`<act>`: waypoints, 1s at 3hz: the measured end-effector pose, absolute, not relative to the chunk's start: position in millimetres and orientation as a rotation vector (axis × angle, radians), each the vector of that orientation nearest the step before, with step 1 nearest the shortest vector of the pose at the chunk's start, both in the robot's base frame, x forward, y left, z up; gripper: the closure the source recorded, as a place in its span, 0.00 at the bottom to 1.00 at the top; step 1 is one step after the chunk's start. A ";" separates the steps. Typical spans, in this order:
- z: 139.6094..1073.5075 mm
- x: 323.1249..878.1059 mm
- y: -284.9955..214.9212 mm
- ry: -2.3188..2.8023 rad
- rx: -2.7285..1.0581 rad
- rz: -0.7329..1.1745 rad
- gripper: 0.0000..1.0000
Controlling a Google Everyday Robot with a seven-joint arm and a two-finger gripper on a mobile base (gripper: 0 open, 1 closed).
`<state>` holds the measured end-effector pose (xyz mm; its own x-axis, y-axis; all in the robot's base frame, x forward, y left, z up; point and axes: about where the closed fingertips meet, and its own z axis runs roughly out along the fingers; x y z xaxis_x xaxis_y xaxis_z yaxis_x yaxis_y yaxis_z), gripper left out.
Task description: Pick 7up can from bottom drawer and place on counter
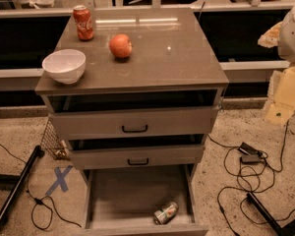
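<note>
The 7up can [165, 212], silver and green, lies on its side on the floor of the bottom drawer [113, 200], near the drawer's front right corner. The bottom drawer is pulled fully open. The counter [172, 58] is the glossy grey-brown top of the cabinet. My gripper [274, 35] shows at the upper right edge of the view, beside the counter's right side, high above the drawer and far from the can.
On the counter stand a red Coca-Cola can [83, 22] at the back left, an apple [120, 45] and a white bowl [64, 65] at the front left. The two upper drawers [134, 123] are slightly open. Cables [246, 171] and black poles [17, 186] lie on the floor on both sides.
</note>
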<state>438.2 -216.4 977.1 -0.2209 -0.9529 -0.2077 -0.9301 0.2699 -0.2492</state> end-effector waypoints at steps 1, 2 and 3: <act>977.1 438.2 -216.4 2.229 -1.723 -0.102 0.00; 921.7 444.9 -217.2 2.256 -1.764 -0.004 0.00; 832.7 423.2 -221.4 2.165 -1.867 0.062 0.00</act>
<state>423.2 -221.4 832.7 -0.1247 -0.9630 -0.2389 -0.9752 0.1633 -0.1495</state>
